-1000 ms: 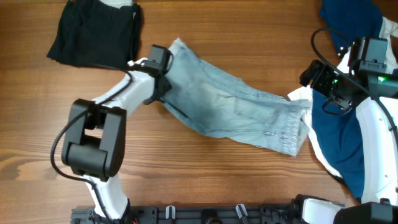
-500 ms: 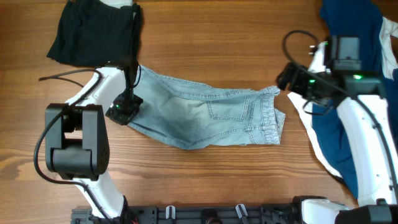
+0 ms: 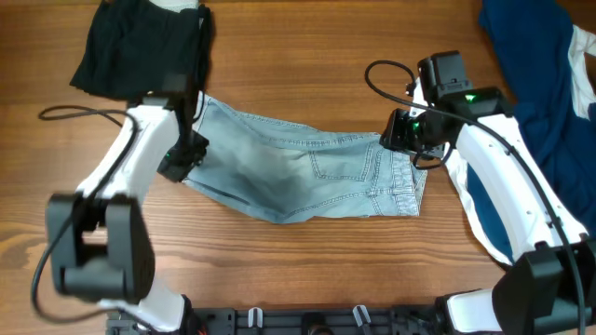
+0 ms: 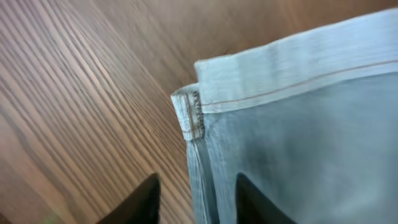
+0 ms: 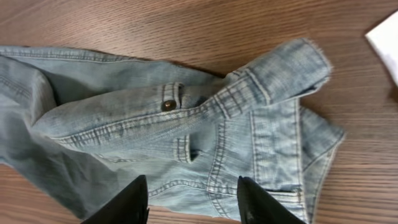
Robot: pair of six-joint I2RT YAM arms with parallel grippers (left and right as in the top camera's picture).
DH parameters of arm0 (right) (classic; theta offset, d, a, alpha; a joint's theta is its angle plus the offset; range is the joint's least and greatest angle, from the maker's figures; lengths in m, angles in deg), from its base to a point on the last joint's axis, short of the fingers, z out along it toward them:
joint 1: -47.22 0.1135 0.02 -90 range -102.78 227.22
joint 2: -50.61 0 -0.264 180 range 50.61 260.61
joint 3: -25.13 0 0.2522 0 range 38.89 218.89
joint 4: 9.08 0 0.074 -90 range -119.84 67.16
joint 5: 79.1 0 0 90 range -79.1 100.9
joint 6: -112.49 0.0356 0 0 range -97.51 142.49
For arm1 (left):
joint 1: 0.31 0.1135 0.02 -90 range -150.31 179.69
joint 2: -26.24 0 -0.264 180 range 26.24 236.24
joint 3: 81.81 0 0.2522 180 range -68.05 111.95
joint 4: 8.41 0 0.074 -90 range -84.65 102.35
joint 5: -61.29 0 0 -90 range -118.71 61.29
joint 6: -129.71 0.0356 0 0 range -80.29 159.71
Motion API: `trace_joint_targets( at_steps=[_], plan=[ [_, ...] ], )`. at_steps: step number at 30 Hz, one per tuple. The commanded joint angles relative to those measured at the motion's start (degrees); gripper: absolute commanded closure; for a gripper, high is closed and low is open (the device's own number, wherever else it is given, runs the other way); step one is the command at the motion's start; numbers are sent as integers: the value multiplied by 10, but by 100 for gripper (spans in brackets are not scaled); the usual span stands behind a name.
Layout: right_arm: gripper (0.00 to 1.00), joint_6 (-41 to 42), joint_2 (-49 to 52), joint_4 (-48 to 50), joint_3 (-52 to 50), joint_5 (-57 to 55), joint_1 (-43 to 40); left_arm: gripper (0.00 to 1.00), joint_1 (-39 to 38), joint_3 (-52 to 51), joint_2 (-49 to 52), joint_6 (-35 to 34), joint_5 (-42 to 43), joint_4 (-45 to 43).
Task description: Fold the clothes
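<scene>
The pale light-blue denim shorts [image 3: 307, 172] lie flat and crumpled across the middle of the wooden table. The waistband end with its button [image 5: 166, 105] points right. My left gripper [image 3: 177, 160] hovers at the shorts' left edge. In its wrist view my left gripper [image 4: 196, 205] is open, with the stitched hem corner [image 4: 189, 115] just ahead and the seam running between the fingertips. My right gripper [image 3: 402, 138] is over the waistband end. Seen from its wrist, my right gripper [image 5: 193, 202] is partly open above a stitched pocket [image 5: 273, 162] and grips nothing.
A black garment [image 3: 140, 46] lies folded at the back left. A dark navy garment [image 3: 545, 102] is heaped at the right over something white [image 3: 475, 219]. The arm bases stand along the table's front edge [image 3: 307, 321].
The left gripper dragged the shorts' left end down and leftward, then opened. The right arm swung left from the navy pile to the waistband end, its fingers narrowing.
</scene>
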Motion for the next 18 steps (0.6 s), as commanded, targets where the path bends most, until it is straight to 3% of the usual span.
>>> trace_joint_targets(
  at_steps=[1,4,11,18],
  plan=[
    [53,2,9,4,0,46,14,53,2,-4,-84,5,-36,-14],
    [56,-2,10,18,-13,41,38,52,2,-4,-125,5,-36,-41],
    [87,15,50,90,-71,46,71,53,2,-4,-156,5,-43,-86],
    [89,22,86,232,-71,49,65,53,2,-5,-152,5,-45,-89]
  ],
)
